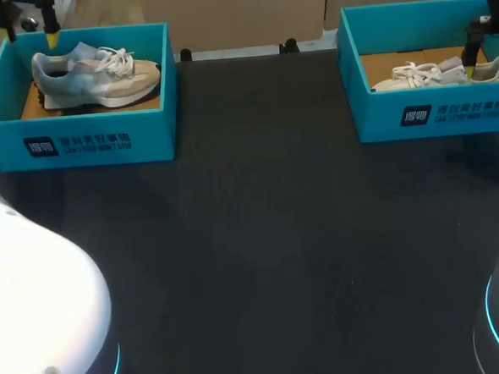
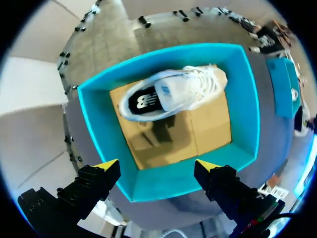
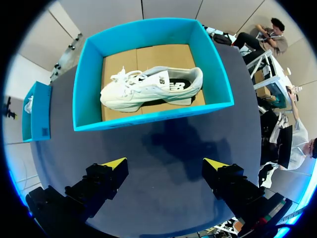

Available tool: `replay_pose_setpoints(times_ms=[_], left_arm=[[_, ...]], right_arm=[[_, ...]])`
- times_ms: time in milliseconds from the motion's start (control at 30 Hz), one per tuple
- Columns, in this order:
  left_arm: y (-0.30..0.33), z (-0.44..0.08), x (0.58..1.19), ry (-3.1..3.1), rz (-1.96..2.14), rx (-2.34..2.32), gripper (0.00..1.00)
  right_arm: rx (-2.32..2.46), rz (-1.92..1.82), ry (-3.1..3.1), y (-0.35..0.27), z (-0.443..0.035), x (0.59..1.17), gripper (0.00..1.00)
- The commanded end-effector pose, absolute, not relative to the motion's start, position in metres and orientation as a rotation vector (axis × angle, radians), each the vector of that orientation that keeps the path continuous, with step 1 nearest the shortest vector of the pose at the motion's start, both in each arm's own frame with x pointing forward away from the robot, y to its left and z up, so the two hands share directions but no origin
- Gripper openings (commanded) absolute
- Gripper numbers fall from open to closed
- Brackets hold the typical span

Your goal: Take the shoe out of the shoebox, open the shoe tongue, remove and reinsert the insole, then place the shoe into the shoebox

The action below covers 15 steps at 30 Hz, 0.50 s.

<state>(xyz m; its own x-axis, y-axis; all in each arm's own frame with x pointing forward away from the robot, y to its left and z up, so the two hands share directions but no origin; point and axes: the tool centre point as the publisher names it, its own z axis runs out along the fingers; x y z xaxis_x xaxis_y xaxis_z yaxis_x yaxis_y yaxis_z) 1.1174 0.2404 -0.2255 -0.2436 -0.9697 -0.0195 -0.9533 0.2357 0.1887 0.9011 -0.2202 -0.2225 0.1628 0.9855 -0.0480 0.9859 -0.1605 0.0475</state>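
Two teal shoeboxes stand at the table's far corners. The left shoebox (image 1: 85,138) (image 2: 148,183) holds a grey and beige sneaker (image 1: 94,76) (image 2: 173,91) standing upright on brown cardboard. My left gripper (image 1: 28,29) (image 2: 157,166) hangs open high over that box's near part, nothing between its fingers. The right shoebox (image 1: 436,116) (image 3: 148,116) holds a white sneaker (image 1: 442,73) (image 3: 151,89), also upright. My right gripper (image 1: 472,55) (image 3: 165,162) is open above the table just in front of that box, its fingers empty.
The dark table (image 1: 262,254) stretches between and in front of the two boxes. Each wrist view catches the other box off to one side: the right box (image 2: 285,84) and the left box (image 3: 34,111). The arms' white bases (image 1: 37,319) fill the near corners.
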Motion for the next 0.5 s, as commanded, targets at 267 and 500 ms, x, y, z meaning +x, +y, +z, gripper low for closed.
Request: replay_pose_setpoints(times_ms=[267,500], left_arm=[[0.257,-0.252,1.154,-1.669,0.015,2.534,1.0],[0.257,-0.254,1.157,-1.696,0.0,2.549,1.0]], right_arm=[[2.341,-0.006,1.989,-0.22,-0.223,0.9,1.0],[2.341,-0.006,1.989,-0.22,-0.223,0.9,1.0]])
